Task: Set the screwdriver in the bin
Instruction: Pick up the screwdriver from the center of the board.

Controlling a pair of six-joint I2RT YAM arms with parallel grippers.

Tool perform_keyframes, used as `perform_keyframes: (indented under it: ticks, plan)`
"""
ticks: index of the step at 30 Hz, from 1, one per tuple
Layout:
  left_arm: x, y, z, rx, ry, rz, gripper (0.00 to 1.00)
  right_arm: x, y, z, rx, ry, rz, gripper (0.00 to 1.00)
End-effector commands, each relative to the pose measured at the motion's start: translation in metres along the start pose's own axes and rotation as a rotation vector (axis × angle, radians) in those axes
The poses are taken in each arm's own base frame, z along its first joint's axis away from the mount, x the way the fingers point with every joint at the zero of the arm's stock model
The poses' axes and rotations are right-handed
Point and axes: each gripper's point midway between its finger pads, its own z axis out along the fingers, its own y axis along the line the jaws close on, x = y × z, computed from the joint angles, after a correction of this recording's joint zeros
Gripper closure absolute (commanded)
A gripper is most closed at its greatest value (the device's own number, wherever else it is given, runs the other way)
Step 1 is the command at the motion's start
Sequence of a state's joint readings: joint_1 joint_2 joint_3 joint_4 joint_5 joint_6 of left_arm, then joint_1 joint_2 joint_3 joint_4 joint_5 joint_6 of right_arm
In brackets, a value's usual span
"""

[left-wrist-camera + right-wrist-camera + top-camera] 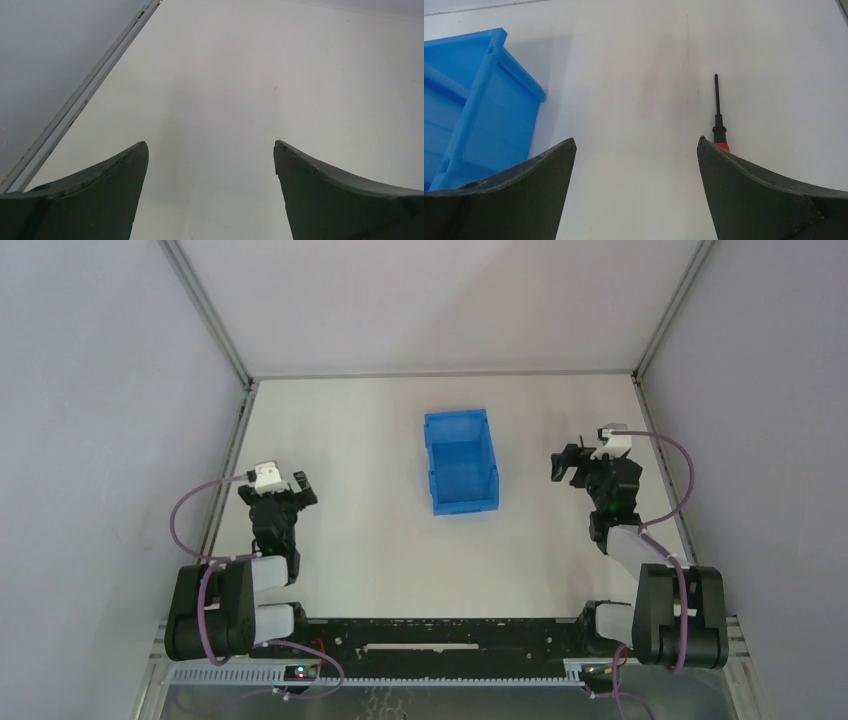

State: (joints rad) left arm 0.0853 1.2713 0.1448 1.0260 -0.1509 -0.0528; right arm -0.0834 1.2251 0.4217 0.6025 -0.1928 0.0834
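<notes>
Screwdriver (718,125) slim, black-shafted, bin (489,115) ribbed blue plastic

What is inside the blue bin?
The bin shows only its bare blue floor; nothing lies inside. The screwdriver lies outside it, handle mostly covered by the right gripper.

Left fingers (100,197), right fingers (764,197) wide apart

the screwdriver (719,131) lies on the table (340,460), right of the bin (465,498).
</notes>
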Motion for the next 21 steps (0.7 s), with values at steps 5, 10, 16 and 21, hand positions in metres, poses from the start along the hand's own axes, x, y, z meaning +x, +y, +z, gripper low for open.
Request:
perform_keyframes:
  ticks: [5,10,16,21]
  plan:
    - [-0.032,-0.005,0.009,0.008,-0.092,0.001,0.00,-0.023,0.001,0.005,0.002,-0.061,-0.030,0.00]
    - [-0.032,-0.005,0.009,0.008,-0.092,0.001,0.00,-0.025,-0.001,0.006,0.015,-0.068,-0.021,0.00]
    - [-0.032,-0.005,0.009,0.007,-0.092,0.001,0.00,-0.038,-0.003,0.009,0.047,-0.044,-0.001,0.00]
    - [-0.032,-0.004,0.009,0.007,-0.092,0.001,0.00,-0.068,-0.008,0.004,0.105,-0.025,-0.003,0.00]
